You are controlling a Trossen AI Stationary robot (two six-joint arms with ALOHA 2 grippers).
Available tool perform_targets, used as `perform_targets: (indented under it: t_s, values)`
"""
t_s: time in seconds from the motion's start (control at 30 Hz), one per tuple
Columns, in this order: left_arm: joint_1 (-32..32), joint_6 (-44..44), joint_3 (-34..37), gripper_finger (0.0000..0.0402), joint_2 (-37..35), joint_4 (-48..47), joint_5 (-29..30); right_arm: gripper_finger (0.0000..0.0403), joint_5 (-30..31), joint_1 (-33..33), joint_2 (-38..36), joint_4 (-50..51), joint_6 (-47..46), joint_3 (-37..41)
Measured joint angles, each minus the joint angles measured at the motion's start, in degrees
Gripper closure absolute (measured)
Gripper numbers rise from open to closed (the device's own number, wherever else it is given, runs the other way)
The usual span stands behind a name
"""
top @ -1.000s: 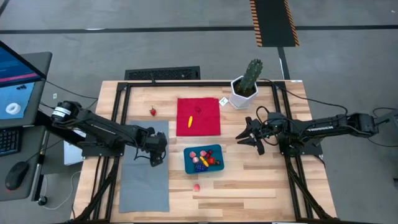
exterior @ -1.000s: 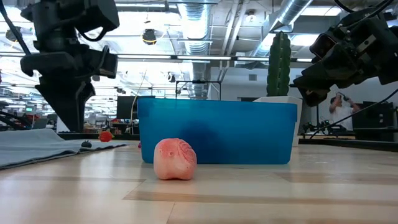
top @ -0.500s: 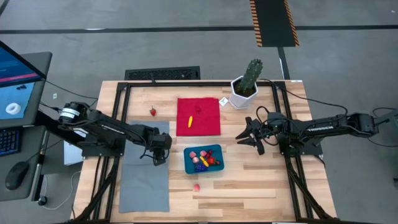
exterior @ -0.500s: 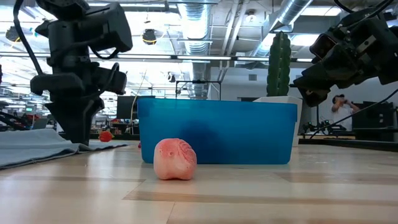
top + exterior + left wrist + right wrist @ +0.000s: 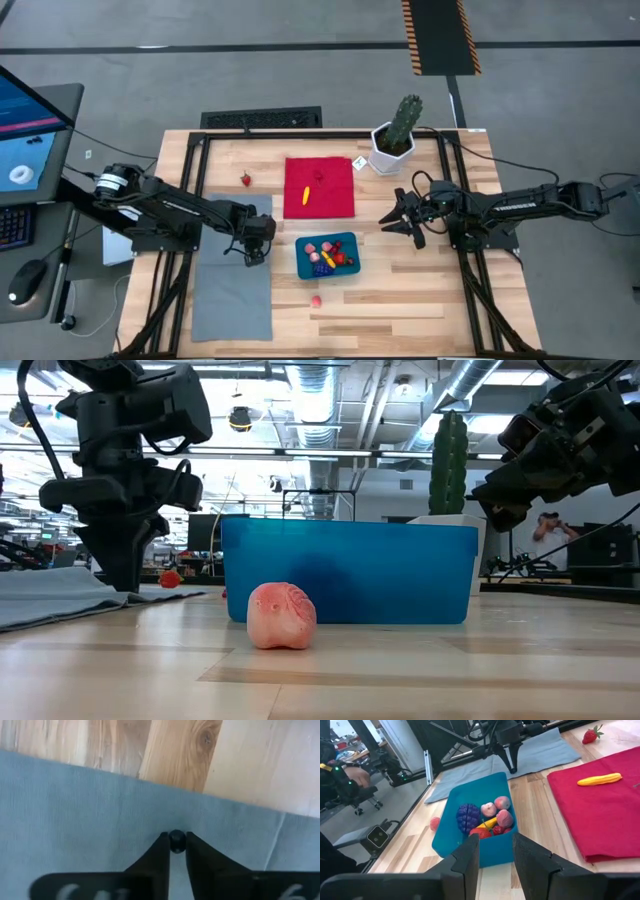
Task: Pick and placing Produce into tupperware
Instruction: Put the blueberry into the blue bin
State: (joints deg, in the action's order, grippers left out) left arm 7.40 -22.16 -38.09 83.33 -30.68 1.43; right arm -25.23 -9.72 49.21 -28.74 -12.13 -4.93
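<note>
High view shows the tupperware (image 5: 327,256) in the middle of the table (image 5: 420,300), already with several pieces of produce inside: a purple cluster (image 5: 468,816), pink pieces and red and yellow ones. Still outside are a pink piece (image 5: 316,299) on the wood just in front of the tupperware, a strawberry (image 5: 246,179) near the far left part of the table, and a yellow piece (image 5: 306,194) on the red cloth (image 5: 320,187). So I judge the task to be about half done. The left gripper (image 5: 177,845) is down on the grey mat (image 5: 232,285), its fingers almost closed on a tiny dark ball (image 5: 176,840) between the tips. The right gripper (image 5: 496,851) hangs beside the tupperware, fingers partly apart, holding nothing.
</note>
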Motion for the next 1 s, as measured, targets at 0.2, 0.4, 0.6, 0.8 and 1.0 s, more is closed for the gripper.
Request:
perform_targets:
  t_s: [0.2,0.4,0.6,0.8,1.0]
  values:
    - [0.0,0.5,0.0,0.0376,-0.1,0.0,2.0,0.0262,0.0,0.0,0.0,0.0,0.0,0.0]
    - [0.0,0.4,-1.9,0.0352,-1.0,-4.5,2.4,0.0264,0.0,0.0,0.0,0.0,0.0,0.0]
    - [0.7,1.0,-3.4,0.0370,-6.1,-2.9,3.8,0.0261,0.2,0.0,0.0,0.1,0.0,0.0]
    - [2.4,3.5,-3.3,0.0369,-18.0,6.1,7.7,0.0263,0.2,0.0,0.0,0.2,-0.5,0.0]
    - [2.9,4.6,2.3,0.0364,-32.4,21.5,7.7,0.0263,0.2,0.0,0.0,0.8,-0.5,0.0]
